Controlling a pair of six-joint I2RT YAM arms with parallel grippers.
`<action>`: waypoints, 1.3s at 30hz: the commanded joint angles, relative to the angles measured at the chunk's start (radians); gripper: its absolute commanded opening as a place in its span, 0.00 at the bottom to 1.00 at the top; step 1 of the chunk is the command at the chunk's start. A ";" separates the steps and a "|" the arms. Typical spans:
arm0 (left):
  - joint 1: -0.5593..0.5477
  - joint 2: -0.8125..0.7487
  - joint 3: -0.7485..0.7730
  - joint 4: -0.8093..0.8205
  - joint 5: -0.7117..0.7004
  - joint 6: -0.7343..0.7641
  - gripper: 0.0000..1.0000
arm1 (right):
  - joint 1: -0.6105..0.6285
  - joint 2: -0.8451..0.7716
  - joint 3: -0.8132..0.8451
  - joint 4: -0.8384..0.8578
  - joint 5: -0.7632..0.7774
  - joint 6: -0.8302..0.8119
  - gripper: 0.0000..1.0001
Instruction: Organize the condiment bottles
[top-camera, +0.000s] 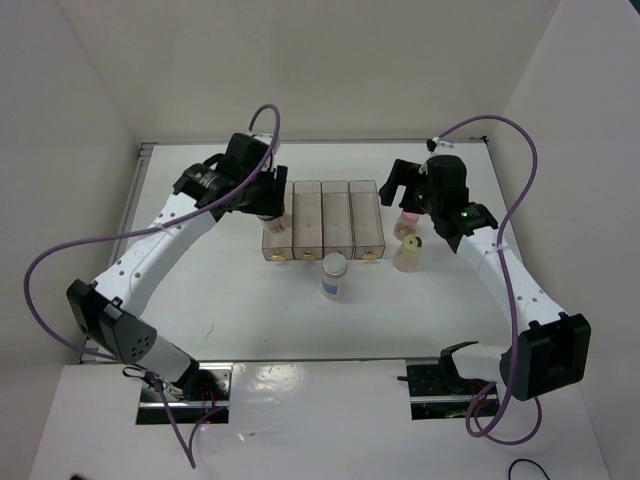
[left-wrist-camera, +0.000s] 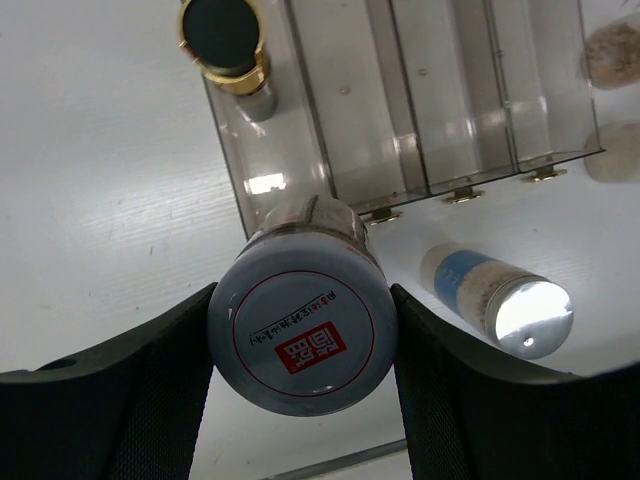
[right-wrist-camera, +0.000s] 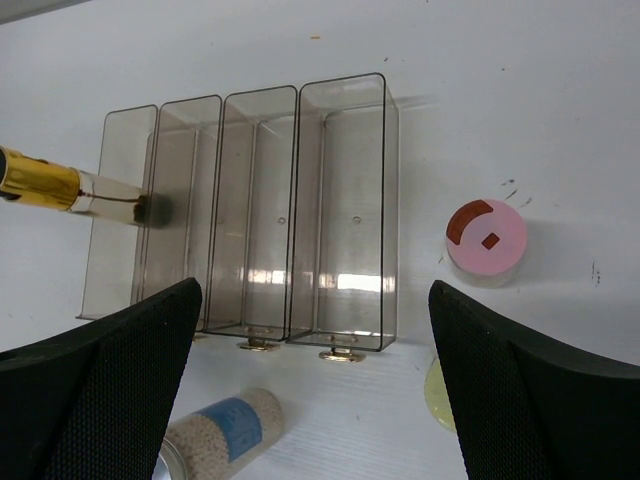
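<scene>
While the left fingers (left-wrist-camera: 120, 400) pinch the lilac-lidded jar (left-wrist-camera: 300, 325), the right fingers (right-wrist-camera: 90, 385) gape wide, holding nothing.

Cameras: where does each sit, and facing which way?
Top external: above and behind, looking down on the tray; left arm and right arm show.
Left wrist: looks down between left fingers clamped on the lilac-lidded jar.
Right wrist: looks down on the tray; open right fingers frame it.
All share the blue-labelled jar.
</scene>
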 joint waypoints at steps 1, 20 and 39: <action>-0.038 0.081 0.117 0.042 0.024 0.056 0.25 | 0.011 0.006 0.040 0.003 0.028 -0.011 0.98; -0.080 0.410 0.293 0.191 -0.016 0.070 0.27 | 0.011 0.006 0.011 -0.006 0.047 -0.029 0.98; -0.080 0.553 0.313 0.228 -0.056 0.061 0.28 | 0.002 0.015 0.002 -0.025 0.022 -0.057 0.98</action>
